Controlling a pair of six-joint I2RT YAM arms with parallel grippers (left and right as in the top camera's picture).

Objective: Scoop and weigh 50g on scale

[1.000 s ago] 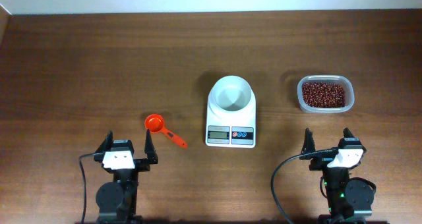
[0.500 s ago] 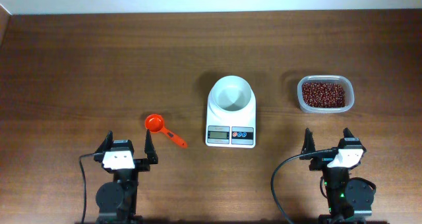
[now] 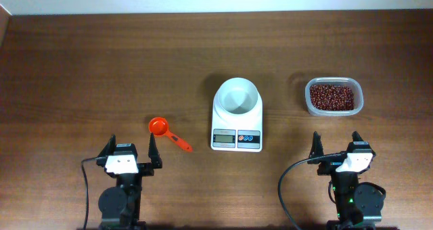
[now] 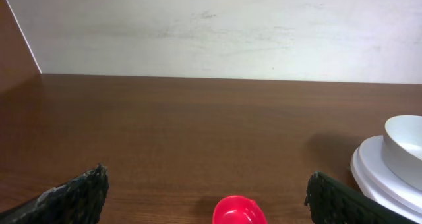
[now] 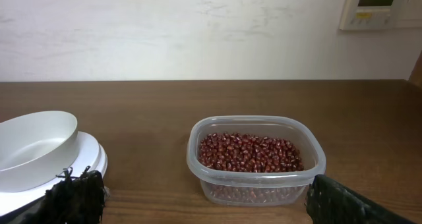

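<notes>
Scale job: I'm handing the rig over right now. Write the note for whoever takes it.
Left end effector: open, empty, scoop lies just ahead of it.
Right end effector: open, empty, bean tub ahead of it.
Scale between scoop and tub, its bowl empty.
Done: nothing yet.
Left: grasp scoop, load it from tub, fill bowl to 50 g.

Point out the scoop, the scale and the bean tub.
scoop (image 3: 159,126), overhead view, on its round cup.
scale (image 3: 237,141), overhead view, on its front panel.
bean tub (image 5: 256,176), right wrist view, on its front rim.
</notes>
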